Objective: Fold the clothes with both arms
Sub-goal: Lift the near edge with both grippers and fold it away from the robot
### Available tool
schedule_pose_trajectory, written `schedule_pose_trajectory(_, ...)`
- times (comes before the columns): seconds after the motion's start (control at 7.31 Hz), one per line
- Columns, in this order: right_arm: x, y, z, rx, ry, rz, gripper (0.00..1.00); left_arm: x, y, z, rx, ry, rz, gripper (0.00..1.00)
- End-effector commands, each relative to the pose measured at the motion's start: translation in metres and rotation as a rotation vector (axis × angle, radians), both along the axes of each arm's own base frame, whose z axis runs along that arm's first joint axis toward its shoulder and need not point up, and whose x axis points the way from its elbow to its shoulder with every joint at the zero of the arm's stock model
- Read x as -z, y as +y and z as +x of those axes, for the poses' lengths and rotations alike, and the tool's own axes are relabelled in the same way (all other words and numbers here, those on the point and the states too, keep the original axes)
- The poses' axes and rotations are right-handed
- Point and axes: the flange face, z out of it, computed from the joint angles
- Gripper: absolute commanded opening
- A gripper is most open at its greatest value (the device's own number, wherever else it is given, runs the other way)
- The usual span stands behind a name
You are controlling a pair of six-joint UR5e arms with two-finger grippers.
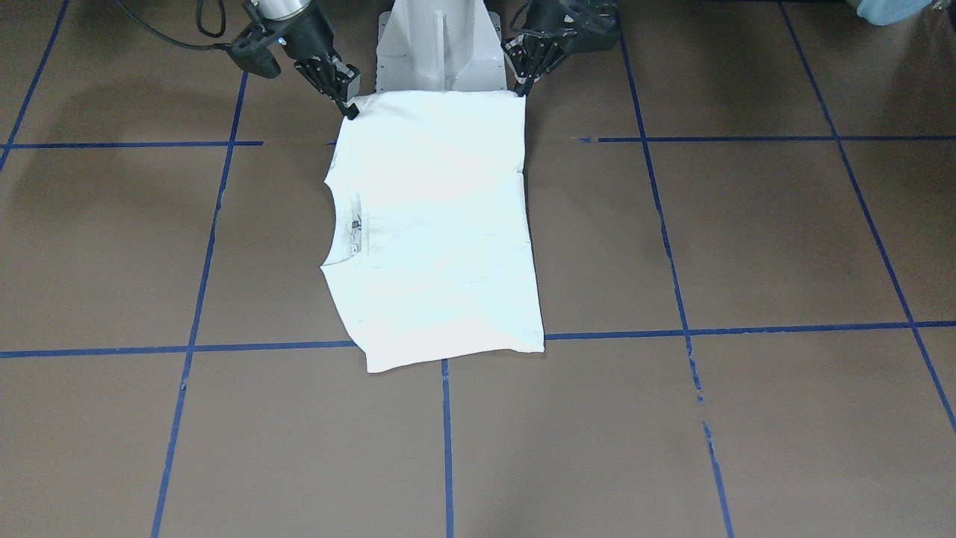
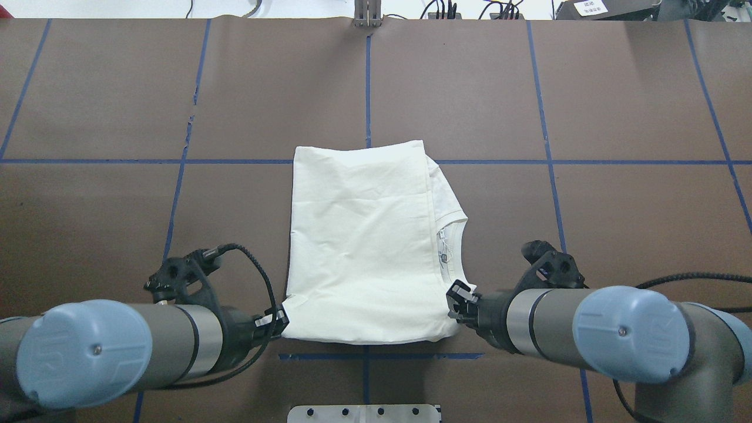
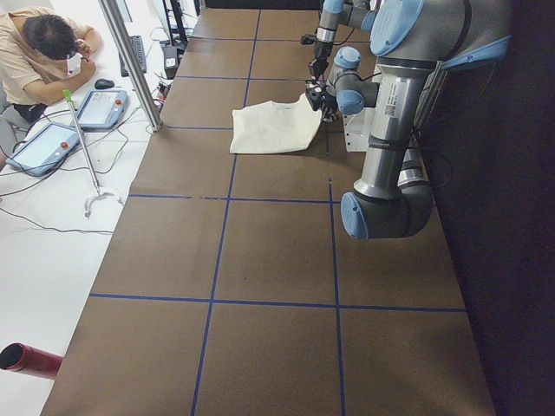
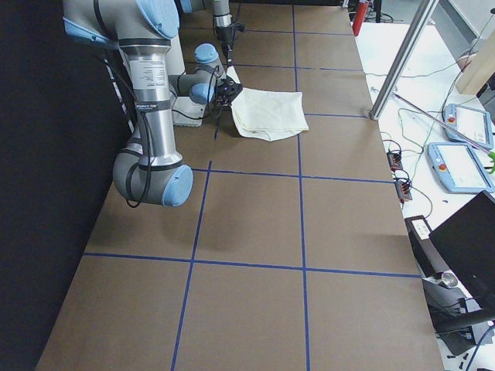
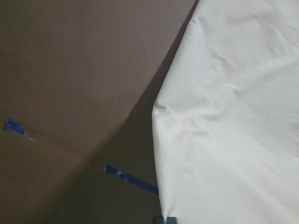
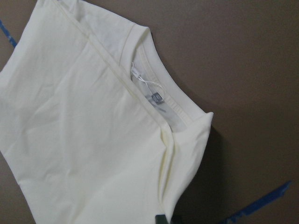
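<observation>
My left claw point(image 2: 281, 320) sits at the near left corner of the shirt point(image 2: 364, 247), and my right claw point(image 2: 455, 299) at its near right corner, on the side where the collar point(image 2: 453, 249) peeks out. Both look closed to a narrow point with a pinch of cloth between the fingers. My wrist views show only a sliver of fingertip, but the raised near edge shows that the grip holds. The shirt is held up by its near edge, with only its far part resting on the middle of the tabletop point(image 2: 117, 106), toward my side of it, plain side up with no print showing. Most of the folding looks done: no sleeve sticks out, and the lower half lies doubled over the upper, stopping just short of the collar, which makes a tidy, nearly square packet. I judge that one more fold is left, carrying the near edge over to the far edge to halve the packet, then letting go.
</observation>
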Motion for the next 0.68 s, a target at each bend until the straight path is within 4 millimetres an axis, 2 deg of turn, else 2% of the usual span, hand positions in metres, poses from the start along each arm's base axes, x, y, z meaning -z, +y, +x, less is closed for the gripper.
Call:
schedule_pose_trajectory(0.0,0.024,-0.101,-0.01,-0.05,0.058,-0.003,0.0,0.016,-0.052,0.002,0.03,-0.024,0.115,0.0)
schedule_pose_trajectory(0.14,0.024,-0.134,-0.001,-0.071,0.073,0.014,0.0,0.009,-0.088,-0.006,0.042,-0.072,0.186,0.0)
schedule_pose_trajectory(0.27,0.017,-0.16,-0.012,-0.079,0.11,0.019,0.0,-0.007,-0.115,0.015,0.041,-0.092,0.23,0.0)
schedule_pose_trajectory(0.41,0.013,-0.189,-0.041,-0.086,0.152,0.002,0.0,-0.021,-0.155,0.031,0.087,-0.095,0.229,0.0)
schedule_pose_trajectory(0.55,0.005,-0.215,-0.054,-0.099,0.188,-0.017,0.0,-0.027,-0.19,0.044,0.115,-0.138,0.216,0.0)
